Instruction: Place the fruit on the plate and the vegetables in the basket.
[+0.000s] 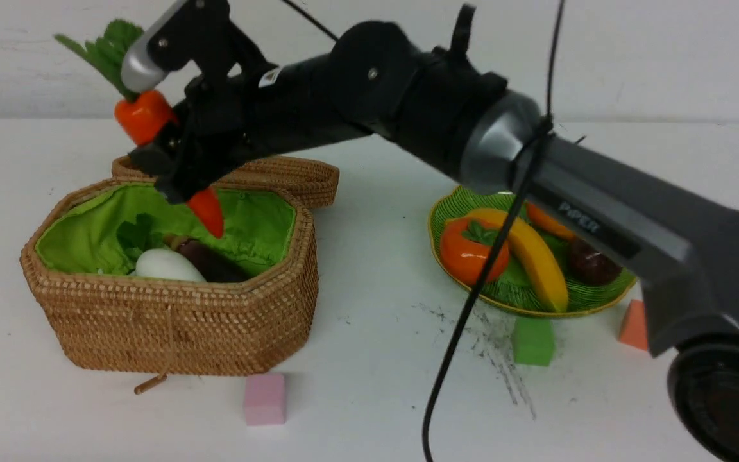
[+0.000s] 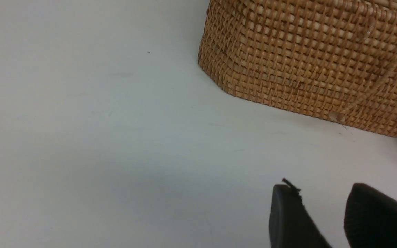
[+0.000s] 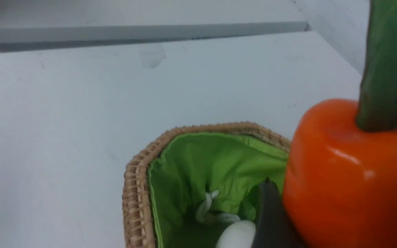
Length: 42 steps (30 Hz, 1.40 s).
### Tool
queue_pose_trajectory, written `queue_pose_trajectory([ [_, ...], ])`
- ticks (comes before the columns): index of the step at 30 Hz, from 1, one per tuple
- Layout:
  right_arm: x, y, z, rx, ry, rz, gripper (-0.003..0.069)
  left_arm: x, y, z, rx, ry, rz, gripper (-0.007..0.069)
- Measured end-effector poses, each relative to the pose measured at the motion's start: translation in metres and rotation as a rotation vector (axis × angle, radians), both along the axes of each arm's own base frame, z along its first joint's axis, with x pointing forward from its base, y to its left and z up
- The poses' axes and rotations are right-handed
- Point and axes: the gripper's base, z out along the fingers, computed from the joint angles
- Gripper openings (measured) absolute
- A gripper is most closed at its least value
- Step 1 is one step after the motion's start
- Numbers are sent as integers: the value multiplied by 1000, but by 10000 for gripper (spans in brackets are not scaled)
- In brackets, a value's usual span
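Wicker basket (image 1: 170, 321) with green lining, left on our white table (image 1: 376, 359): we list a white radish (image 1: 167, 264) and a dark eggplant (image 1: 212, 260) inside. Above its far rim, our right gripper (image 1: 174, 160) clamps the orange carrot (image 1: 145, 115) mid-body, tip down over the opening, leaves up. Green leaf-shaped plate (image 1: 591, 305), right: persimmon (image 1: 469, 250), banana (image 1: 536, 256), mango (image 1: 546, 221), plum (image 1: 591, 263). Our left gripper (image 2: 326, 220) hovers near the basket's outer wall, jaws narrowly parted, empty. Foam cubes: pink (image 1: 265, 399), green (image 1: 533, 341), orange (image 1: 634, 325).
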Motion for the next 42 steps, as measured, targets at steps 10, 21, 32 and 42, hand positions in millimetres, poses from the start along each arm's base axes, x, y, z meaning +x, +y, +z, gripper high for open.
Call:
queue_pose_trajectory([
  [10,12,-22,-1,-30,163,-130,673,0,0,0,0,0,0,238],
  [21,-26,-165,126,-146,245,-203,395,0,0,0,0,0,0,238],
  [32,-177,-306,170,-161,239,-801,-8,0,0,0,0,0,0,238],
  [42,-240,-340,14,-32,348,-1012,-8,0,0,0,0,0,0,238],
])
